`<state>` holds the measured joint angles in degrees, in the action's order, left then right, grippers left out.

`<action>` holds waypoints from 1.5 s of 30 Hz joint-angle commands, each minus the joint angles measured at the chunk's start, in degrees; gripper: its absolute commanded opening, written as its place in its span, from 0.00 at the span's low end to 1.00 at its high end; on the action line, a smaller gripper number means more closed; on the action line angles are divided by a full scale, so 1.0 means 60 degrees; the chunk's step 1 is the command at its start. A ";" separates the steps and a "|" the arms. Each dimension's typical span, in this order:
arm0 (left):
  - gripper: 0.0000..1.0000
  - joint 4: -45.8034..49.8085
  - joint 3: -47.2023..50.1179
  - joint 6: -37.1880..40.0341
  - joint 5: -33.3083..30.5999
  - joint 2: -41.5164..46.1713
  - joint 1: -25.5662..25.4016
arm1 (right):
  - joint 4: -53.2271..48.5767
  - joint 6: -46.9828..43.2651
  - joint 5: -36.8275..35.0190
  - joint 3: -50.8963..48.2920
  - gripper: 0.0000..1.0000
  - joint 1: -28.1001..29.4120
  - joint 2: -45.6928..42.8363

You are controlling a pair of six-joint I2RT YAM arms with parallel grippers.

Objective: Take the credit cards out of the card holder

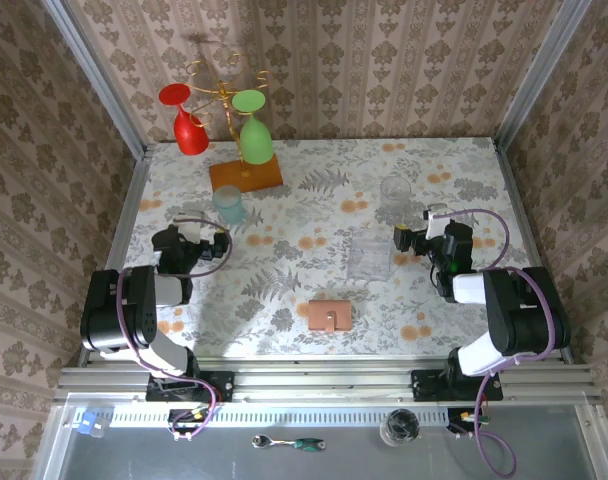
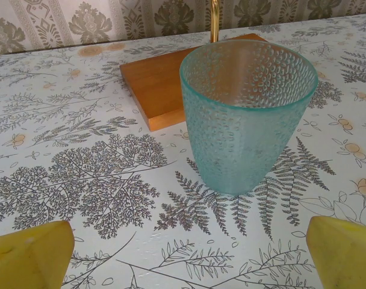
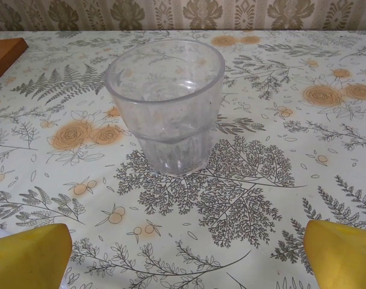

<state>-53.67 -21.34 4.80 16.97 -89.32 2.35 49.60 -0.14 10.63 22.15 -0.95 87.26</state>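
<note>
— What's hidden from you?
— The card holder [image 1: 330, 315] lies shut, its inside hidden.
— And at the left wrist?
— The top edge cuts off the gold stem [image 2: 214, 18]; the cup [image 2: 248, 114] hides part of the wooden base [image 2: 156, 84].

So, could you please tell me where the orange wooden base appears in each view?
Top external: the orange wooden base sits far back, left of centre.
Left wrist: the base is upper middle, behind the teal tumbler.
Right wrist: its corner shows at the upper left edge.
Shared landmark: the wallpapered back wall.
</note>
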 commanded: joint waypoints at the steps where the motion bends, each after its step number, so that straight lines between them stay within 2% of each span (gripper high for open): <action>1: 1.00 -0.0373 0.0097 0.0211 0.0262 0.0018 0.0019 | 0.0324 -0.0137 0.0228 -0.0059 1.00 -0.0065 0.0035; 15: 1.00 -0.0387 0.0100 0.0200 0.0200 0.0031 0.0018 | 0.0346 -0.0145 0.0235 -0.0059 1.00 -0.0069 0.0035; 19: 1.00 -0.0219 -0.0002 -0.0016 -0.0349 0.0004 0.0031 | 0.0346 -0.0138 0.0236 -0.0056 1.00 -0.0076 0.0046; 35: 1.00 -0.0301 0.0027 -0.0239 -0.0562 -0.0006 0.0154 | 0.0349 -0.0101 0.0145 -0.0072 1.00 -0.0083 0.0026; 41: 1.00 -0.0866 0.0393 -0.0159 -0.1217 0.0155 -0.0068 | -0.0845 -0.0027 -0.0261 0.0302 1.00 -0.0017 -0.0616; 45: 1.00 -0.0198 0.0347 -0.0198 -0.1671 0.0813 -0.0172 | -0.1830 -0.0016 -0.0289 0.0520 1.00 -0.0003 -0.1184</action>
<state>-55.31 -19.29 4.29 9.63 -87.83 1.78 43.38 -0.05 10.35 22.85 -1.13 82.76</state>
